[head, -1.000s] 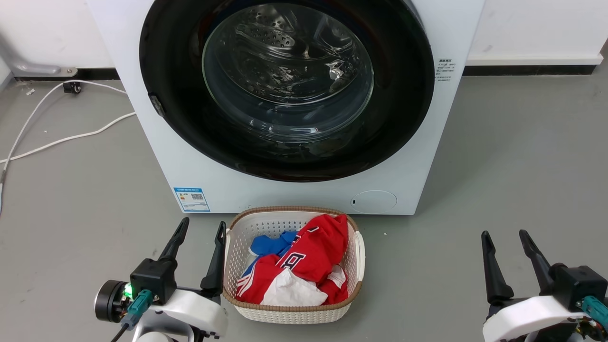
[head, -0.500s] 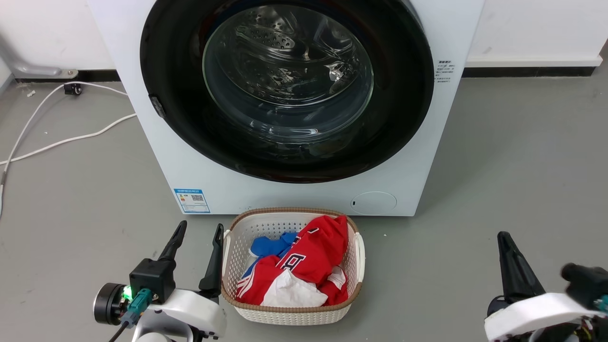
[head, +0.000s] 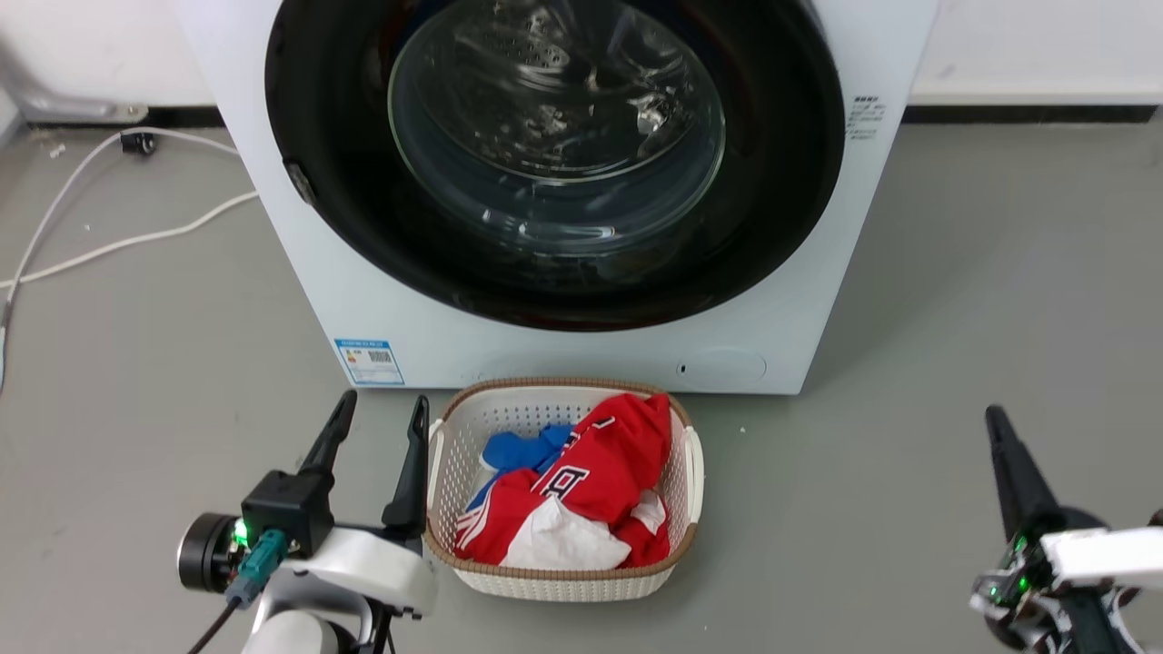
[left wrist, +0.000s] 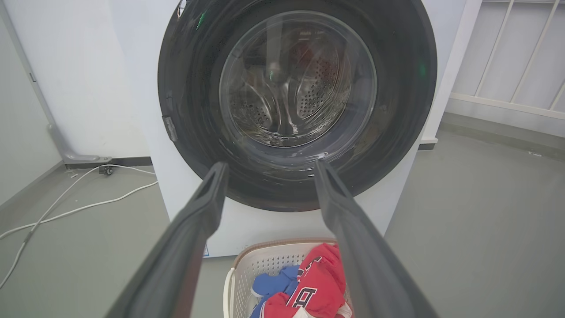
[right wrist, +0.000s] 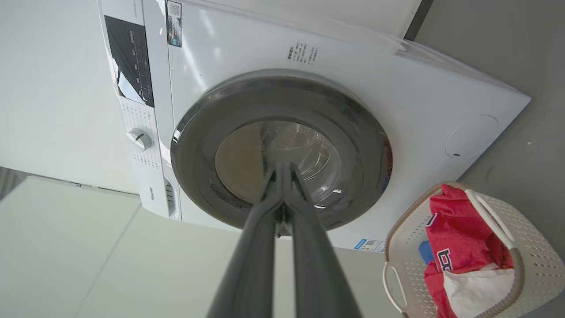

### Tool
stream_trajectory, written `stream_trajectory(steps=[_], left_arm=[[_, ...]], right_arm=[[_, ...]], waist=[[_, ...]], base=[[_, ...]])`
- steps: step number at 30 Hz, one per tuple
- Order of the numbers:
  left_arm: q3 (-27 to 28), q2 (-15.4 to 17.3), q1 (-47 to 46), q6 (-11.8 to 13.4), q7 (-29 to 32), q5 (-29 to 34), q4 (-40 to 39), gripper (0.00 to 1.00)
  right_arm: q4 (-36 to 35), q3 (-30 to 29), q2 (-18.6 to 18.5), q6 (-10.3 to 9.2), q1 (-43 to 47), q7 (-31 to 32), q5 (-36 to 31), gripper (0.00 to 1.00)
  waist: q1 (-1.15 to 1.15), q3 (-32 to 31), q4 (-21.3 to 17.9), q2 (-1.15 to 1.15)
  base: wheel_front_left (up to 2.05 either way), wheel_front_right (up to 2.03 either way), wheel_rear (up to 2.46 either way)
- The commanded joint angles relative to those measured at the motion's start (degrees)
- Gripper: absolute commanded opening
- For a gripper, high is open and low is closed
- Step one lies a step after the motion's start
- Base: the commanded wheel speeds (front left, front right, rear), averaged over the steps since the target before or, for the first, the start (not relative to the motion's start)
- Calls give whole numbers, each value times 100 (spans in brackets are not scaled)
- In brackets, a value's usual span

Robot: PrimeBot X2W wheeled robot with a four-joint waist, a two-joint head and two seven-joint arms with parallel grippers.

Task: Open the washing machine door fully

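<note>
Both empty — left gripper (head: 384,401) spread (right gripper (right wrist: 282,168) pinched).

left end effector (head: 385,401): lower left of head view, white forearm under it, two fingers spread wide, tips pointing up-view, green LED lit at wrist | right end effector (head: 997,416): lower right, wrist lying on its side, fingers edge-on as one dark spike | right wrist view: fingers pressed together at the tips
</note>
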Motion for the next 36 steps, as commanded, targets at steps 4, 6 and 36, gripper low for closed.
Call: stream_trajectory(steps=[4, 6, 36], left_arm=[[-24, 31, -293, -26, -13, -27, -103, 100], [-37, 41, -411, -33, -11, -24, -145, 100], [-294, -76, -1479, -102, -142, -24, -462, 100]], right_arm=[[386, -428, -52, 2, -618, 362, 487, 0], [649, -611, -212, 2, -931, 419, 529, 0], [5119, 367, -1798, 2, -7079, 2092, 607, 0]], waist=[[0, 391, 47, 0], [0, 562, 74, 0], [0, 2432, 612, 0]], base=[[0, 0, 0], [0, 0, 0], [0, 0, 0]])
